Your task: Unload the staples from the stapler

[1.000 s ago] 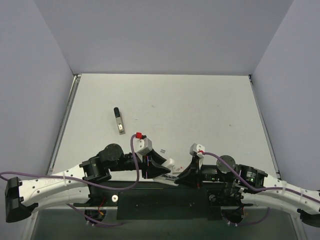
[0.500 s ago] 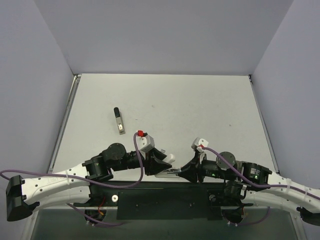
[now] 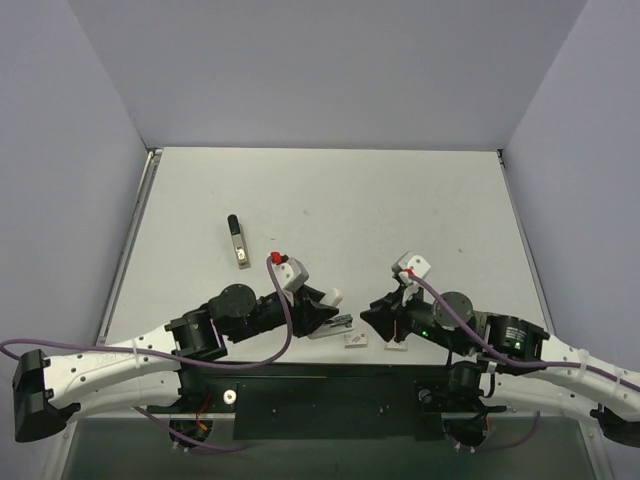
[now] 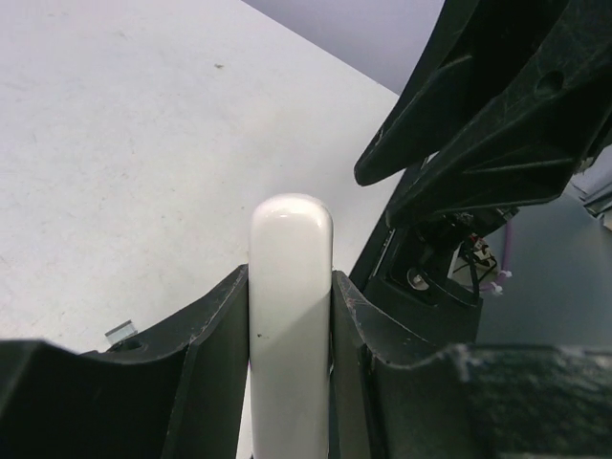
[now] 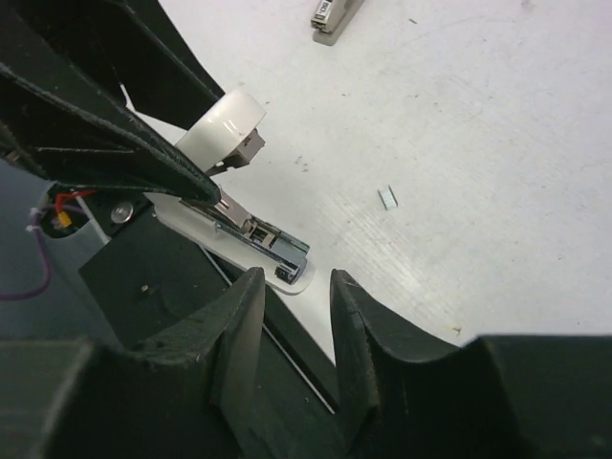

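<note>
My left gripper (image 3: 325,303) is shut on the white top bar of the stapler (image 3: 338,322) near the table's front edge. In the left wrist view the white bar (image 4: 292,249) is clamped between both black fingers (image 4: 215,325). The right wrist view shows the stapler (image 5: 258,229) opened, its silver metal bar lying on a white base below the raised white top. My right gripper (image 3: 372,312) is open and empty, just right of the stapler and apart from it (image 5: 295,282). One tiny grey staple strip (image 5: 387,198) lies on the table beyond the stapler.
A second slim black-and-tan stapler-like tool (image 3: 238,242) lies at the left middle of the table, also in the right wrist view (image 5: 335,14). Two small white cards (image 3: 356,340) (image 3: 397,347) lie at the front edge. The black base plate (image 3: 330,400) borders the near edge.
Both grippers moved away from the near edge. My left gripper carried the stapler toward the back. My right gripper let go of it and rose. The two white cards now show.
</note>
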